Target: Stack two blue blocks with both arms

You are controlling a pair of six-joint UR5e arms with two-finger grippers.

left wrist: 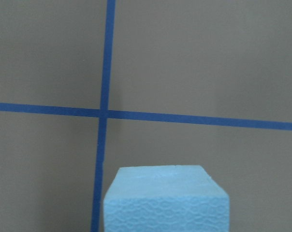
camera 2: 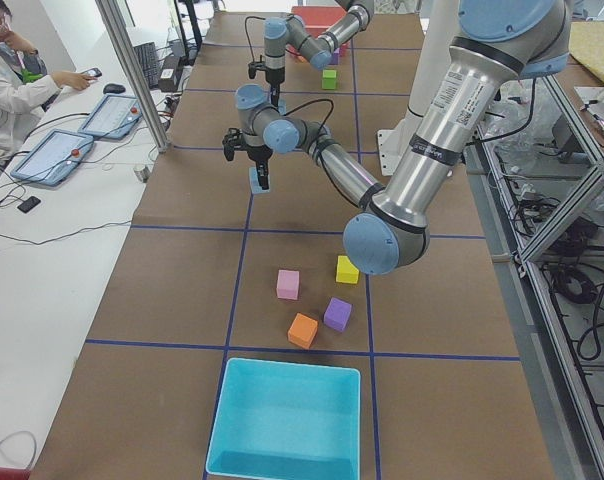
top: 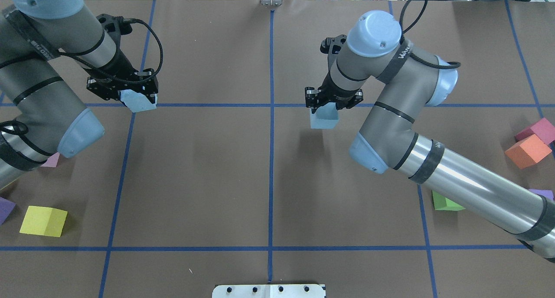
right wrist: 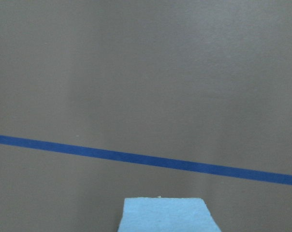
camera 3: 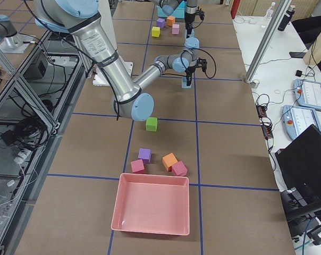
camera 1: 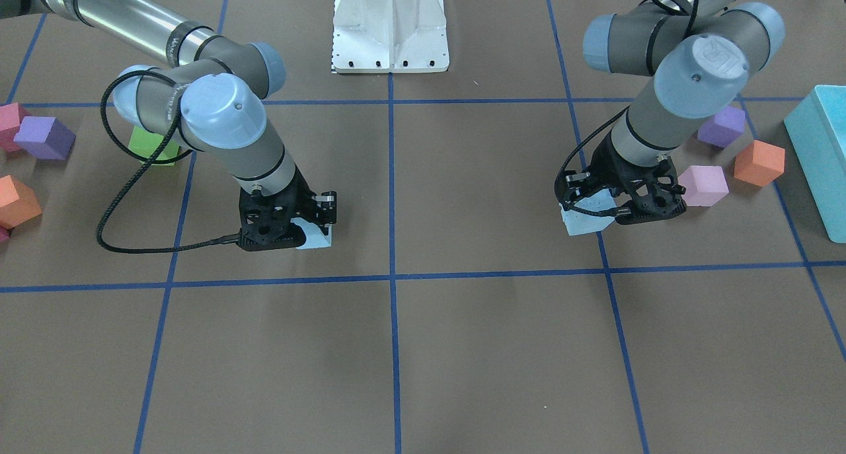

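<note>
My left gripper (top: 137,94) is shut on a pale blue block (top: 141,103) and holds it above the table, over a tape crossing at the far left. The left wrist view shows this block (left wrist: 165,200) at the bottom edge. My right gripper (top: 329,103) is shut on the second pale blue block (top: 324,120) and holds it above the table, right of the centre line. The right wrist view shows that block (right wrist: 165,215) over bare brown paper. In the front view the left gripper (camera 1: 618,206) holds its block (camera 1: 581,221) on the right and the right gripper (camera 1: 301,224) holds its block (camera 1: 318,239) on the left.
A yellow cube (top: 43,221) and a pink cube (top: 52,160) lie near the left arm. Green (top: 446,201), orange (top: 527,151) and magenta (top: 540,130) cubes lie near the right arm. A turquoise bin (camera 1: 823,150) and a pink bin (camera 3: 152,204) stand at the table's ends. The white pedestal (camera 1: 390,24) stands at mid-table.
</note>
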